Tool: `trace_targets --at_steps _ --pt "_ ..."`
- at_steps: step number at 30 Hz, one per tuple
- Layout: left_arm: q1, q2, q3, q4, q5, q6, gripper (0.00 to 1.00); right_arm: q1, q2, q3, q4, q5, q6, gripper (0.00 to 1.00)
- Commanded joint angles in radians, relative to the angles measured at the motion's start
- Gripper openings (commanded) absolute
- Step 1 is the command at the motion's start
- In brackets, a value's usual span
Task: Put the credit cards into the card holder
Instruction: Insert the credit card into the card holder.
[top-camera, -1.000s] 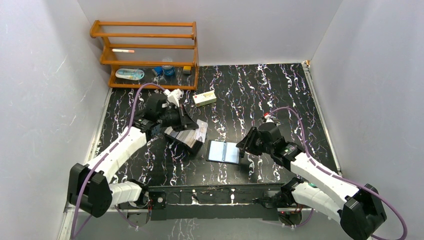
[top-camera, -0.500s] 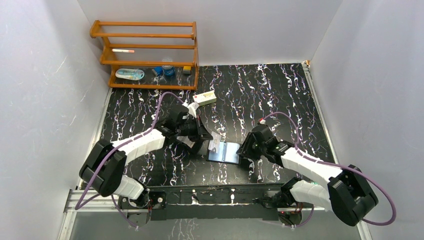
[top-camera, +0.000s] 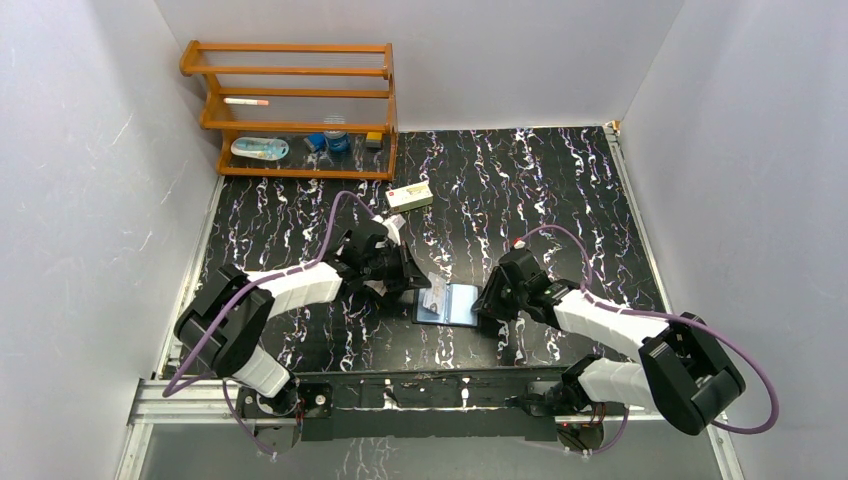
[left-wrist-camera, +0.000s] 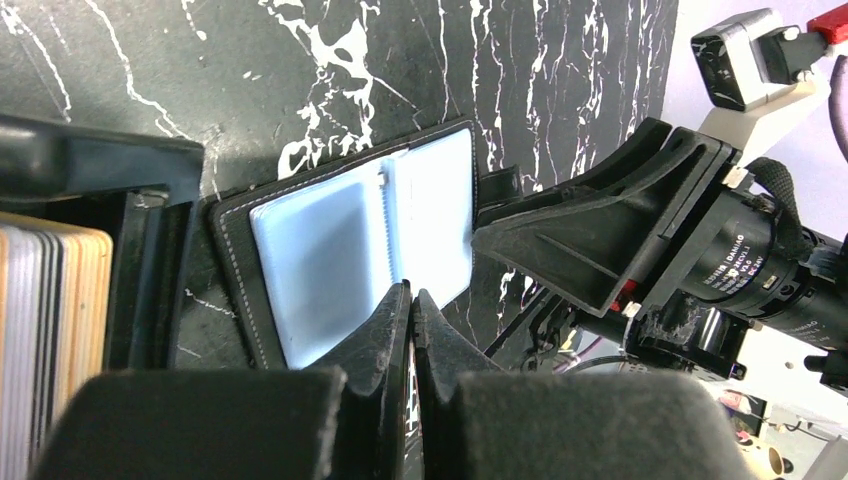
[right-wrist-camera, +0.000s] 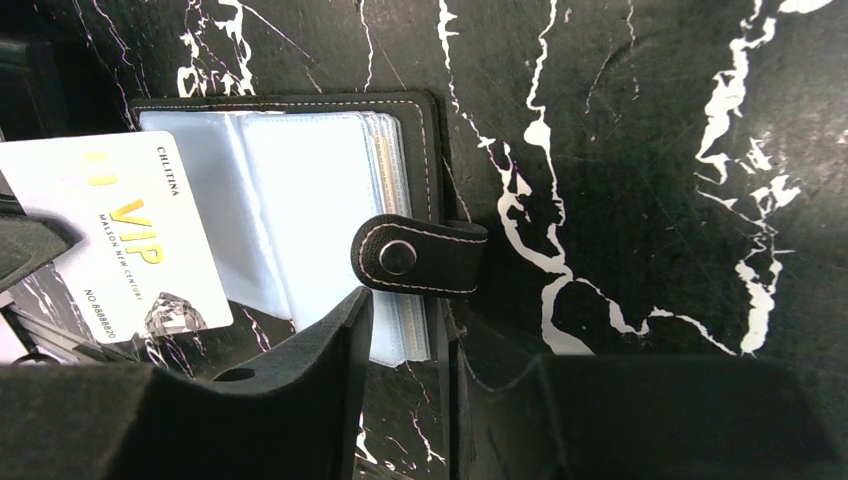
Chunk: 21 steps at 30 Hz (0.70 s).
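Right wrist view catches the insertion step: left hand (left-wrist-camera: 410, 305) clamps a card (right-wrist-camera: 130, 235) over the open holder (right-wrist-camera: 330, 230) on the counter (right-wrist-camera: 650, 150), right hand (right-wrist-camera: 408, 325) half open by its tab (right-wrist-camera: 400, 258); next, aim for a sleeve (right-wrist-camera: 280, 160).

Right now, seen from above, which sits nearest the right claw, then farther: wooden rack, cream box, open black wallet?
From the right gripper:
1. card holder, lying open at its fingertips.
2. cream carton, farther back and to the left.
3. wooden rack, in the back left corner.
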Motion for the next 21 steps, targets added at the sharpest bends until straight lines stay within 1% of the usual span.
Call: trace_targets --at_steps 1,6,9,21 --pt "-0.020 0.005 -0.001 0.069 -0.019 -0.014 0.00 0.004 0.025 -0.013 0.049 0.004 -0.011 0.37" --pt "-0.034 0.021 -0.010 0.084 -0.043 -0.024 0.00 0.004 0.021 -0.020 0.038 0.020 -0.011 0.29" --pt "-0.037 0.028 -0.019 0.089 -0.055 -0.025 0.00 0.005 0.019 -0.029 0.036 0.026 -0.010 0.26" --pt "-0.056 0.047 -0.031 0.125 -0.081 -0.042 0.00 0.004 0.012 -0.047 0.045 0.026 -0.004 0.26"
